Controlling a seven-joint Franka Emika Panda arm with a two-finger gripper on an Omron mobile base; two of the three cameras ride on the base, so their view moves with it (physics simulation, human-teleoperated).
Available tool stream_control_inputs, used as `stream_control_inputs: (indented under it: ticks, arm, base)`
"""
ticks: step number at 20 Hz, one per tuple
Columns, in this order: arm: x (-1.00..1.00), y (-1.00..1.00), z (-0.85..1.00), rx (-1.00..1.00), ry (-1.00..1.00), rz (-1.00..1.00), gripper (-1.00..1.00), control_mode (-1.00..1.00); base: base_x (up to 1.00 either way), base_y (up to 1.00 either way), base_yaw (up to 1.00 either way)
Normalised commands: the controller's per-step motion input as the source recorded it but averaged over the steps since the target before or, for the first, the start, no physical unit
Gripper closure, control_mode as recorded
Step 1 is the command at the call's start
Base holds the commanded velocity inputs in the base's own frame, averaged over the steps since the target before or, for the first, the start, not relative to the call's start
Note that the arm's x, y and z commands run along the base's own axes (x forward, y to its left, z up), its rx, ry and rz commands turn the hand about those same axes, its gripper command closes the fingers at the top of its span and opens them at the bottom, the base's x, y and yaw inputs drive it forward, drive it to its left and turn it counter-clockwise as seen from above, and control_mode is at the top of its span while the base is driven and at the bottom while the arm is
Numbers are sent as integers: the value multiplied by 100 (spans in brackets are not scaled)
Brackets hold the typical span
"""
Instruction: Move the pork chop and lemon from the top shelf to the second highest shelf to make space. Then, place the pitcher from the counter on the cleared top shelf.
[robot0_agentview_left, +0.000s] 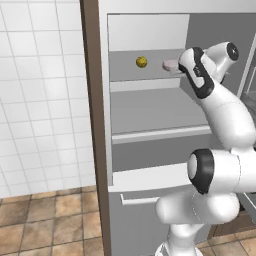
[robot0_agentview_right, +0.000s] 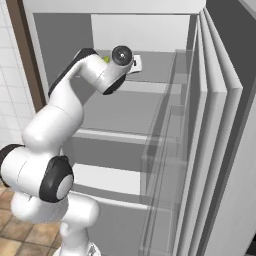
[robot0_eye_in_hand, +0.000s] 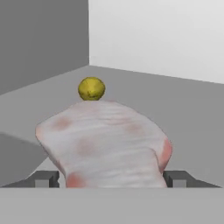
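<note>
Here the whole matter is how the pork chop (robot0_eye_in_hand: 105, 144) sits against the claw (robot0_eye_in_hand: 111, 178). In the hand view the pale pink slab lies directly ahead of the claw, and its near end reaches down between the two dark finger tips (robot0_eye_in_hand: 45, 178), one tip on each side of the meat. The jaws stand wide, with the chop's breadth just fitting inside them, and they have not yet closed on it; whether either tip already touches the meat is hard to tell at this angle.

The chop's long axis seems to run away from the claw, toward the back of the fridge, so the jaws span its shorter width. That is the better way to take it.

The lemon (robot0_eye_in_hand: 91, 89) lies beyond the chop's far end, a little to the left in the hand view, near it but apart. In the left base view both rest on the top shelf (robot0_agentview_left: 125, 70), with the lemon (robot0_agentview_left: 141, 61) well to the left of the chop (robot0_agentview_left: 170, 65). The second highest shelf (robot0_agentview_left: 150, 112) lies directly below the chop.
</note>
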Motion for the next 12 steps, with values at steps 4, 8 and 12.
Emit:
stream_control_inputs:
  ticks: [4, 8, 12]
  arm:
    - [-100, 20, 16, -8, 2, 3, 100, -100]
    - [-100, 2, -1, -2, 8, 3, 100, -100]
    - [-100, 0, -16, 0, 6, 2, 100, -100]
  base:
    - [0, 0, 0]
    - [0, 0, 0]
    - [0, 0, 0]
